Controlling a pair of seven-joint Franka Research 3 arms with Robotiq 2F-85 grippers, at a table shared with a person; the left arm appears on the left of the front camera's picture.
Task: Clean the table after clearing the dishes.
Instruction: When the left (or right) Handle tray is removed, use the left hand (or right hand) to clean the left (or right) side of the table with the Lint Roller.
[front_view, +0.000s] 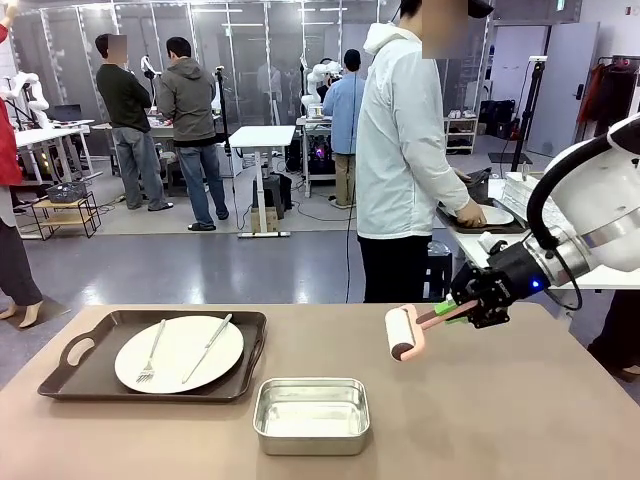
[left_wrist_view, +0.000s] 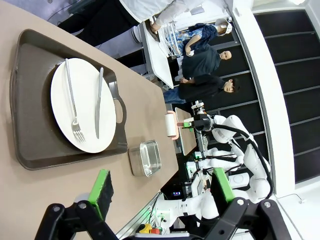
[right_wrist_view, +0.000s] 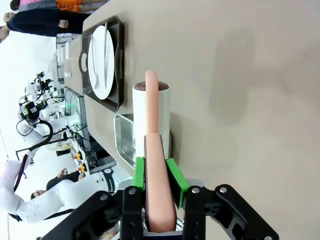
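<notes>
Table (front_view: 520, 400), left to right: tray (front_view: 250, 340) bearing plate (front_view: 180, 353), fork (front_view: 152, 355) and knife (front_view: 207, 348); steel pan (front_view: 311, 415); lint roller (front_view: 405, 333) angled over the top, handle pinched by the right gripper (front_view: 470, 305), arm entering from the right. Left wrist view: left gripper (left_wrist_view: 162, 186), fingers spread.

The table (front_view: 560, 420) is a plain matte pinkish-brown; the tray (front_view: 70, 375) is dark brown; the plate (front_view: 178, 345) is white and unpatterned; the fork (front_view: 153, 352) and knife (front_view: 208, 349) are silver; the pan (front_view: 310, 444) is silvery steel. The roller (front_view: 405, 333) has a pale pink handle and a white drum with a brown end; the right gripper (right_wrist_view: 158, 175) and left gripper (left_wrist_view: 162, 187) are black with bright green pads (right_wrist_view: 176, 175).
</notes>
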